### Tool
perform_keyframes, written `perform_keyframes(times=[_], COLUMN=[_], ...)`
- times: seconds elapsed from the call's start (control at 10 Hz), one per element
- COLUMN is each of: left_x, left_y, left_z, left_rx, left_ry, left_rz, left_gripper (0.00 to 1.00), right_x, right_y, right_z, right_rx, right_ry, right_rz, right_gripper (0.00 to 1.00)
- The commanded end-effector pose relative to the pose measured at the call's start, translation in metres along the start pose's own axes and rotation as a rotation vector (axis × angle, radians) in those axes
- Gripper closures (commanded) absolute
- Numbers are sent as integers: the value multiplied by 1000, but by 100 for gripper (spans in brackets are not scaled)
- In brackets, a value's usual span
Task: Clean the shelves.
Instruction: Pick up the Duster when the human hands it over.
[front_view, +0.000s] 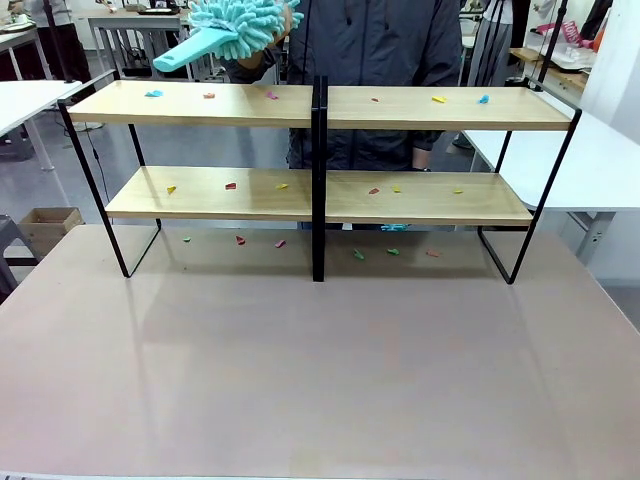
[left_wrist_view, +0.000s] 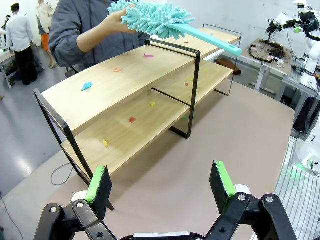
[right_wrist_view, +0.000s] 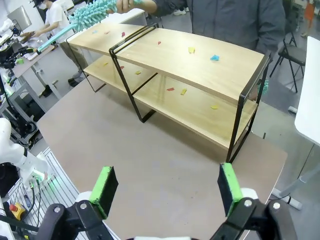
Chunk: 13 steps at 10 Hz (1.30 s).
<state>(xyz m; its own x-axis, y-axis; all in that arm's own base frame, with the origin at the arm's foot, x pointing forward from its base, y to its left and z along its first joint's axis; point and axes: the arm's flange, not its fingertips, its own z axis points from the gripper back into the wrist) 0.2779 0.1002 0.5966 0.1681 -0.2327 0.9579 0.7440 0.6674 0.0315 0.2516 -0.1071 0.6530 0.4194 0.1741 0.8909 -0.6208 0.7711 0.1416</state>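
Your left tool (left_wrist_view: 160, 172) and right tool (right_wrist_view: 167, 172) gape wide, empty, so take that light, fluffy duster (front_view: 240, 25) by its stiff handle (front_view: 185, 55) over the left half of the shelves (front_view: 200, 103).

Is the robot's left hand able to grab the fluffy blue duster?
Probably yes: the left gripper is open, the person holds the duster above the shelves with its handle sticking out, nothing in between.
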Motion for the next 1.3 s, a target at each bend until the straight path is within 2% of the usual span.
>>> perform_keyframes(times=[0.0,0.1,0.2,0.3,0.5,0.6,0.7,0.9,1.0,1.2], left_x=[1,0,29,62,118,130,80,80,105,120], left_y=[0,0,18,30,20,20,7,7,11,6], left_z=[-2,0,-22,-46,-108,-143,-96,-96,-140,-165], left_rx=[-6,0,-90,-113,-266,-190,-203,-203,-203,-294], left_ry=[-4,0,59,79,413,470,202,202,290,282], left_rz=[-13,0,216,346,630,807,443,443,539,733], left_gripper=[0,0,0,0,0,0,0,0,0,0], right_x=[2,2,2,2,2,2,2,2,2,2], right_y=[0,0,0,0,0,0,0,0,0,0], right_z=[1,1,1,1,1,1,1,1,1,1], right_rx=[2,2,2,2,2,2,2,2,2,2], right_ry=[-1,-1,-1,-1,-1,-1,-1,-1,-1,-1], right_rz=[2,2,2,2,2,2,2,2,2,2], right_gripper=[0,0,0,0,0,0,0,0,0,0])
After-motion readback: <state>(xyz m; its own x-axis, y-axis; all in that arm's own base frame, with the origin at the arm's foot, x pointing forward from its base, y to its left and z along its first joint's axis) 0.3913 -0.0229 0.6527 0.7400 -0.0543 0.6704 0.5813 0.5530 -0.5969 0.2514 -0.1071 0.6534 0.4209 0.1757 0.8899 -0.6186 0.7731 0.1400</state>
